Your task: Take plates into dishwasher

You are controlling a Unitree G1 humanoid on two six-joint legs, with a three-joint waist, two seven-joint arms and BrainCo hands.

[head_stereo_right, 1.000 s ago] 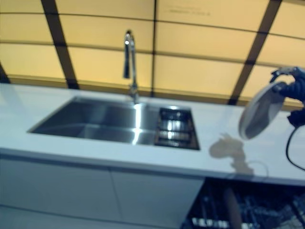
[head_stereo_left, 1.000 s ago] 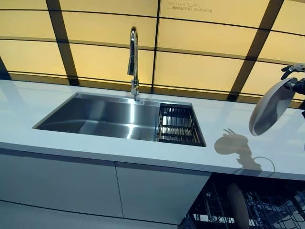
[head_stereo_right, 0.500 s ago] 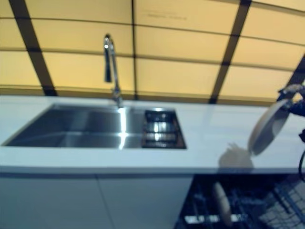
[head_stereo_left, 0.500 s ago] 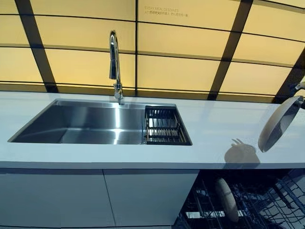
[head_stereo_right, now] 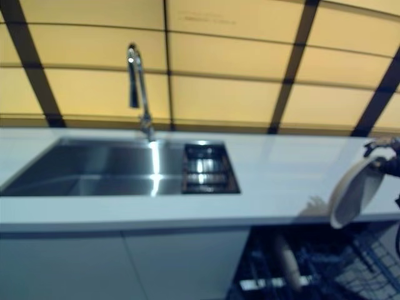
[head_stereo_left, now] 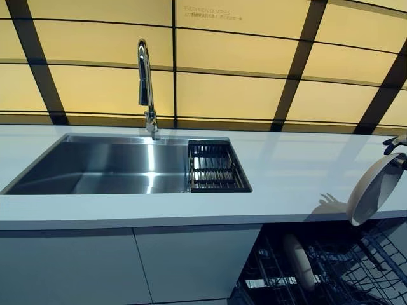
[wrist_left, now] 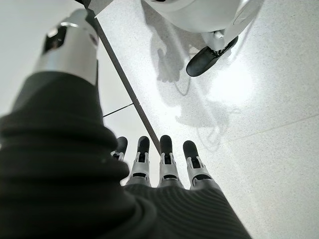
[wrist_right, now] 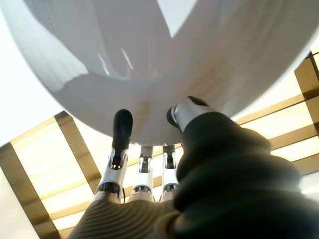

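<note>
**Colours around the right hand**

The round glossy white plate (head_stereo_left: 376, 189) pinched in the dark-tipped silver right hand (wrist_right: 149, 164) looks cream-edged. Below it sits the dark wire dishwasher rack (head_stereo_left: 331, 273). Well off to its left: a plain white countertop (head_stereo_left: 286, 171), a brushed steel sink (head_stereo_left: 114, 166), and behind, amber wall panels (head_stereo_left: 222, 95) crossed by dark brown stripes.

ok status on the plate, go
Right hand pinching plate by its rim, tilted, over counter edge. Left hand open, idle, low. One plate already in rack below. Nothing in the way.
</note>
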